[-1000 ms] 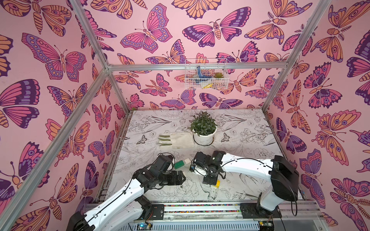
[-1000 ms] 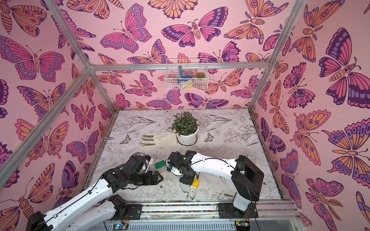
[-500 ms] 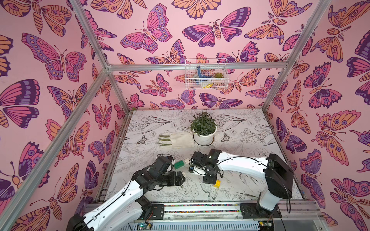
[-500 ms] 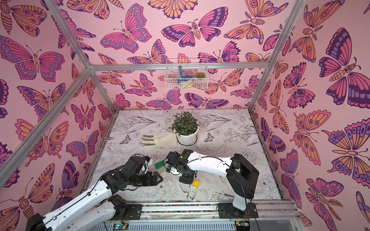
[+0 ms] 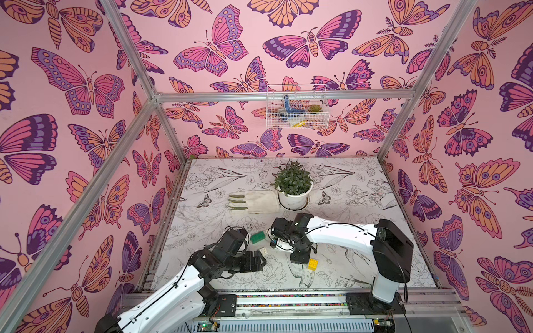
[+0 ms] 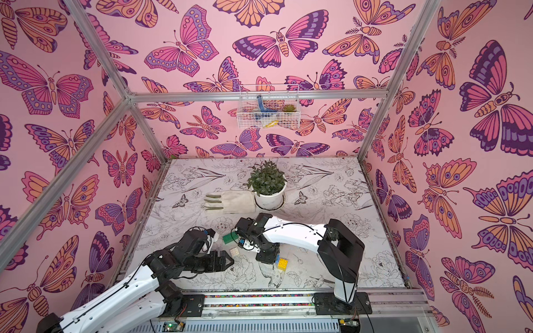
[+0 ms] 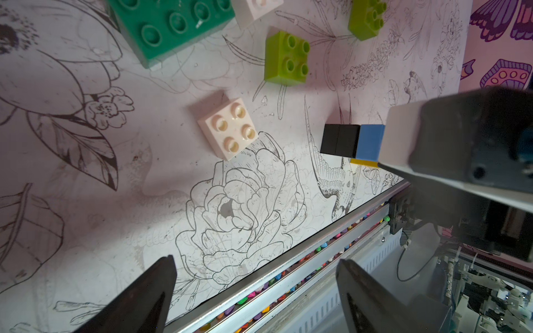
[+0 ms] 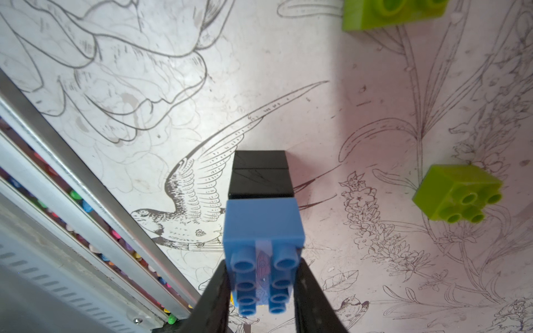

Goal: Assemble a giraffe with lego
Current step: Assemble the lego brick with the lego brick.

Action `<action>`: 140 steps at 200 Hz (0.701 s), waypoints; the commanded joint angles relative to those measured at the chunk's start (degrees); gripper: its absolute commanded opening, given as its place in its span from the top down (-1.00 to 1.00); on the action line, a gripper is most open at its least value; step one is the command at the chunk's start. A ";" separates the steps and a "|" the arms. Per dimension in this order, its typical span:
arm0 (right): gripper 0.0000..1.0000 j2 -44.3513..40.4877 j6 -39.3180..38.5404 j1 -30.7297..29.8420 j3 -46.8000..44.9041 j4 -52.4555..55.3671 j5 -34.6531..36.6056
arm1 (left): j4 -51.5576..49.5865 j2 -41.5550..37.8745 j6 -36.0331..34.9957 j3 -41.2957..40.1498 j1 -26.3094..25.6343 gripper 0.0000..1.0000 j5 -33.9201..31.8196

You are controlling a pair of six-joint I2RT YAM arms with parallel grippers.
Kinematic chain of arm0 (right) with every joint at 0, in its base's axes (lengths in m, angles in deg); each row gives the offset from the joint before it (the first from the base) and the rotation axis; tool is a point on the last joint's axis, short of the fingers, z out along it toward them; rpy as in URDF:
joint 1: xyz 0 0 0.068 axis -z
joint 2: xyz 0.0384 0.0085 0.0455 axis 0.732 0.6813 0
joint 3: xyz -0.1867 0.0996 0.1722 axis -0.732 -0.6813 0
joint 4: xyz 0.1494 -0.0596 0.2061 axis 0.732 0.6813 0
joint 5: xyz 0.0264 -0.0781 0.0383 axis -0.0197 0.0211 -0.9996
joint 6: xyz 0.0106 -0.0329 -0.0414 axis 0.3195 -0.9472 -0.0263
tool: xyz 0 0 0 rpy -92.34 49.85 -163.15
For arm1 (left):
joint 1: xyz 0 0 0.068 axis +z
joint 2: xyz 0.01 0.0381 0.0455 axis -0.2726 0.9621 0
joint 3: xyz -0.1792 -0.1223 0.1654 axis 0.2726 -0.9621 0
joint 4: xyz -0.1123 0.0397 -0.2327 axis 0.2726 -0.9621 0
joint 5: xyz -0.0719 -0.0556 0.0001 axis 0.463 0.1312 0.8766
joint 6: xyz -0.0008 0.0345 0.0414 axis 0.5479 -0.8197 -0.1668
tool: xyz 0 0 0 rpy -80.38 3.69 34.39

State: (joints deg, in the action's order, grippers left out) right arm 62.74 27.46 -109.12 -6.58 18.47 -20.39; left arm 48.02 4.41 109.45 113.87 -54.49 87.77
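My right gripper [image 8: 261,291] is shut on the long blue brick [image 8: 264,230], studs toward the camera, with two stacked black bricks [image 8: 261,176] joined under its far end. In both top views this gripper [image 5: 300,255] points down at the table front, and a yellow brick [image 5: 312,263] shows right beside it. I cannot tell whether the yellow one is joined on. My left gripper [image 7: 256,288] is open and empty, low near the front rail [image 5: 261,259]. Loose lego lies between the arms: a dark green long brick [image 5: 257,237], a white brick [image 7: 230,128] and two lime bricks [image 7: 287,57].
A potted plant [image 5: 293,184] and a work glove [image 5: 253,201] sit further back on the table. A wire basket [image 5: 295,111] hangs on the back wall. The metal front rail [image 7: 288,259] runs close under the left gripper.
The right arm has swung a little to the left, still shut on the blue brick. The left arm has hardly moved and stays open.
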 commanded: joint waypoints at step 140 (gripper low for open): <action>0.18 -2.59 5.60 -0.13 -0.39 -5.25 -0.30 | 1.87 1.19 0.63 -0.18 -0.66 -0.85 0.36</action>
State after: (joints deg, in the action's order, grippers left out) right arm 62.83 30.91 -109.73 -5.97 16.11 -19.87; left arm 49.53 5.59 110.46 113.85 -54.84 87.77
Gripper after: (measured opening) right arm 0.374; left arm 0.927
